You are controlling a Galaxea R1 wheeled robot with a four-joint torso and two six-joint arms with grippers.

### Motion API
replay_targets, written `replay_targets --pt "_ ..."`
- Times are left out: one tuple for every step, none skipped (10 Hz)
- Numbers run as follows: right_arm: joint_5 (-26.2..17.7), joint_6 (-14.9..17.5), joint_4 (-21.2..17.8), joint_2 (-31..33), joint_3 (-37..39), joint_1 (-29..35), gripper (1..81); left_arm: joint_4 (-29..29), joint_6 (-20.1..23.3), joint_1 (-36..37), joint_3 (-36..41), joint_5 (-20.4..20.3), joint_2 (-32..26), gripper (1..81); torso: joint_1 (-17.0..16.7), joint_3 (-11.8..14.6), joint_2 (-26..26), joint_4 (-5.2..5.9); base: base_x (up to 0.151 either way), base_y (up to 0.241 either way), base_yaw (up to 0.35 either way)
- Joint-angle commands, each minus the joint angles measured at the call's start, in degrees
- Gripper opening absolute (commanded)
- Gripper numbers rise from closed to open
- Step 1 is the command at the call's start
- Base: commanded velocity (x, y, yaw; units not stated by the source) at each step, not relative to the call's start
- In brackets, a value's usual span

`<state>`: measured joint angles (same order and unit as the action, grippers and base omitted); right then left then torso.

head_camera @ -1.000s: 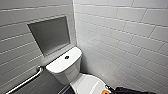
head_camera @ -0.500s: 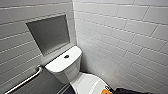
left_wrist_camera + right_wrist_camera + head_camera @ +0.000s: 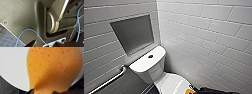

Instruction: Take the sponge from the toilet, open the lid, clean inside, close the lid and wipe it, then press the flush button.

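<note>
From up high, the toilet (image 3: 151,65) sits tucked in the corner with its lid down, and the flush button (image 3: 150,56) is dead centre on the tank top. Just a sliver of the sponge (image 3: 190,92) peeks in at the lid's front edge. The right wrist view gets right on top of it: the sponge fills the view, flat against the white lid, and the right gripper (image 3: 44,91) has its jaws open over the sponge's near end. The left wrist view looks at the robot's own grey body panel (image 3: 22,18), a blue cable (image 3: 25,32) and a patch of tiled floor (image 3: 5,37). Whether the left gripper (image 3: 31,44) has its jaws open or closed, I cannot tell. It's tight in here, with the tiled wall (image 3: 209,37) hard against the tank on one side and a grab bar (image 3: 109,81) on the other, below a recessed niche (image 3: 132,33). Compared with half a second ago, the right gripper has moved in over the sponge: same framing, same sponge spot.
</note>
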<state>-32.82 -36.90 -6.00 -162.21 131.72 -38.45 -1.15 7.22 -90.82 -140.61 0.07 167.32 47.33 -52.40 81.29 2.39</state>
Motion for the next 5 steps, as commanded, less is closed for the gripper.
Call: replay_targets --pt "0.74 0.16 -1.39 2.56 -6.31 6.84 81.1 -0.52 0.08 -0.55 0.59 4.76 0.04 81.1 0.0 0.0 0.0 0.0 0.0 0.0 0.0" --pt "1.35 0.16 -1.39 2.57 -6.49 6.76 81.1 -0.52 0.08 -0.63 0.59 4.85 0.04 81.1 0.0 0.0 0.0 0.0 0.0 0.0 0.0" --pt "1.52 0.08 -1.39 2.3 -6.4 6.32 81.1 -0.44 0.08 -0.72 0.59 4.93 -0.13 81.1 0.0 0.0 0.0 0.0 0.0 0.0 0.0" --pt "2.48 -0.01 -1.38 1.51 -5.36 5.62 81.1 -0.44 0.08 -0.81 0.59 4.85 -0.22 81.1 0.0 0.0 0.0 0.0 0.0 0.0 0.0" --pt "3.98 -0.19 -1.39 0.2 -2.73 5.09 81.1 -0.43 0.08 -0.9 0.59 5.02 -0.31 81.1 0.0 0.0 0.0 0.0 0.0 0.0 0.0"
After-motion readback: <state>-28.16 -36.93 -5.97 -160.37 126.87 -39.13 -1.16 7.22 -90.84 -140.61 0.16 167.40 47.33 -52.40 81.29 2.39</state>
